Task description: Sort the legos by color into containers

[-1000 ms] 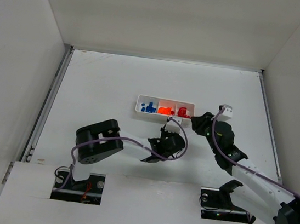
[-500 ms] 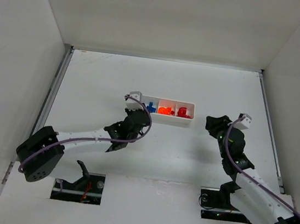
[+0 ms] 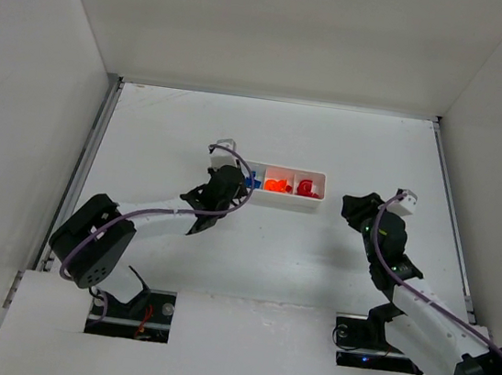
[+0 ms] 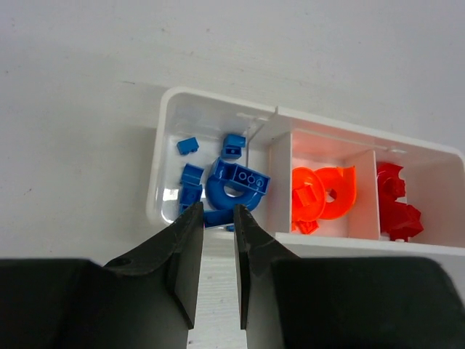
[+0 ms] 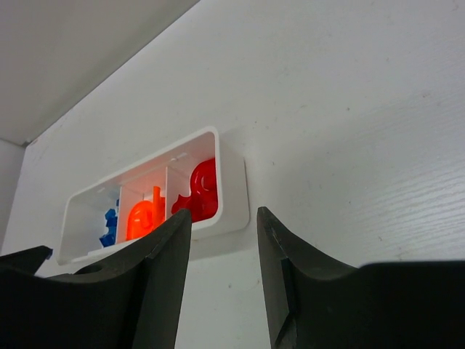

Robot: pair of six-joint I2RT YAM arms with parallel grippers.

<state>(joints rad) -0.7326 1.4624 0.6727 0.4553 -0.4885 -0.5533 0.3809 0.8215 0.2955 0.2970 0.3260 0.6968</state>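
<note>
Last step, I judge: legos (image 4: 236, 185) lie sorted by colour in the tray (image 4: 161, 145) at the worktop (image 3: 194, 125) centre (left gripper (image 4: 216, 211) narrow, holding a blue lego over the blue end; right gripper (image 5: 223, 214) wide, empty), so next is pulling back.

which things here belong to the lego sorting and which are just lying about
Part of the job: the white tray; the blue legos, orange legos and red legos, one colour per compartment; the left gripper; the right gripper.
Just there: the table; the enclosure walls.
</note>
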